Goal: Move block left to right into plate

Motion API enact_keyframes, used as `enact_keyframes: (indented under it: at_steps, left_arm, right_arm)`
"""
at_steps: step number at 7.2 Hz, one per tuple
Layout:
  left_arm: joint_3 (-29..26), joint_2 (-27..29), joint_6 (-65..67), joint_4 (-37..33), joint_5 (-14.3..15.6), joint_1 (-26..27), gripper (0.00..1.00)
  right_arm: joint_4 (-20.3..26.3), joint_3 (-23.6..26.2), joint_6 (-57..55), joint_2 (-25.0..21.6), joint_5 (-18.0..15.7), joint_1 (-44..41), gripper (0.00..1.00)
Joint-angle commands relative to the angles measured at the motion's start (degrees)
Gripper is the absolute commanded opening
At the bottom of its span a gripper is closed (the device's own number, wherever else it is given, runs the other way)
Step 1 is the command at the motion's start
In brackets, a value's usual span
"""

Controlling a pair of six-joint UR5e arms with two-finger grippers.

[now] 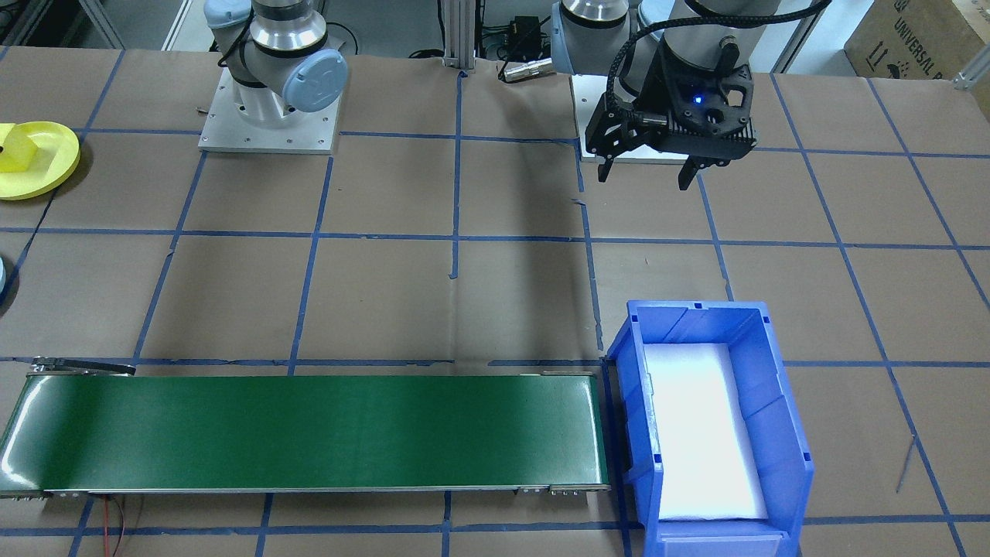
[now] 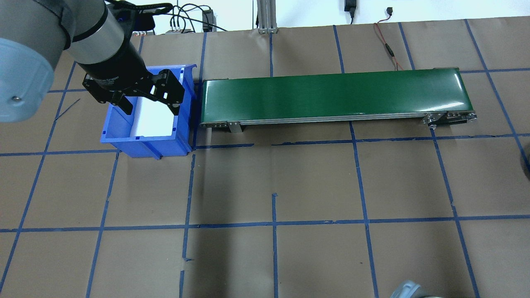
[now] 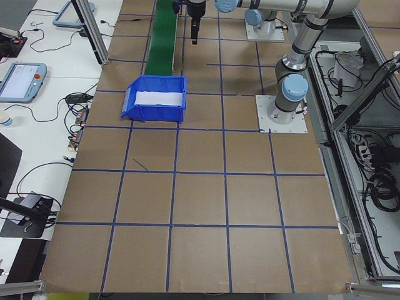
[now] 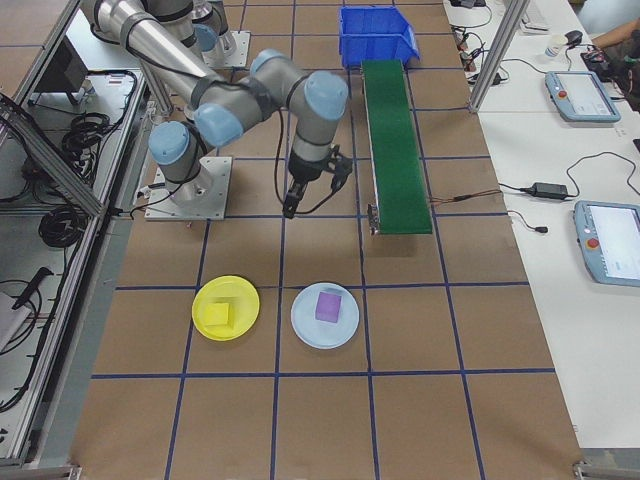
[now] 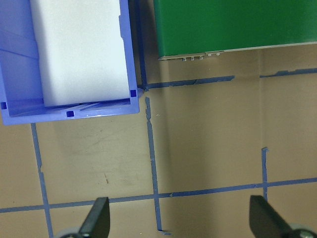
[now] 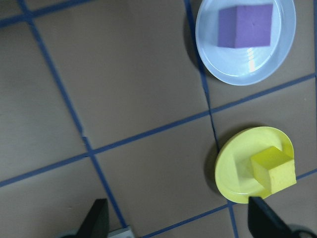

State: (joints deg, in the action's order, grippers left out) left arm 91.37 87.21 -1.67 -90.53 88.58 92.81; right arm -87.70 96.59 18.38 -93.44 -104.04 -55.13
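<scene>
A yellow block (image 6: 274,168) sits on a yellow plate (image 6: 235,173), and a purple block (image 6: 246,26) on a pale blue plate (image 6: 247,69). Both plates lie side by side on the table: the yellow plate (image 4: 240,295) and the blue plate (image 4: 305,325). My right gripper (image 6: 179,220) hovers open and empty above the table beside them, near the conveyor's end (image 4: 313,192). My left gripper (image 1: 650,166) hangs open and empty over the table by the blue bin (image 2: 118,138). Only white foam shows inside the bin.
A green conveyor belt (image 2: 331,93) runs from the bin toward the plates' side, with nothing on it. Blue tape lines grid the brown table. Both arm bases (image 1: 267,116) stand on the robot's side. Cables and tablets (image 4: 575,95) lie past the far edge.
</scene>
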Motion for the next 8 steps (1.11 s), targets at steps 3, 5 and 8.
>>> enact_keyframes:
  at_steps: [3,5,8]
  left_arm:
    - [0.0,0.1,0.0,0.0,-0.1,-0.1,1.0]
    - [0.0,0.1,0.1,0.0,-0.1,-0.1,1.0]
    - [0.1,0.1,0.1,0.0,-0.2,-0.1,1.0]
  right_arm:
    - [12.3,-20.0,-27.7,6.7,13.5,-34.2,1.0]
    - [9.4,-20.5,-33.6,7.7,14.2,-40.2,1.0]
    - [4.0,-17.2,-30.0,8.0,13.2,-40.6,1.0]
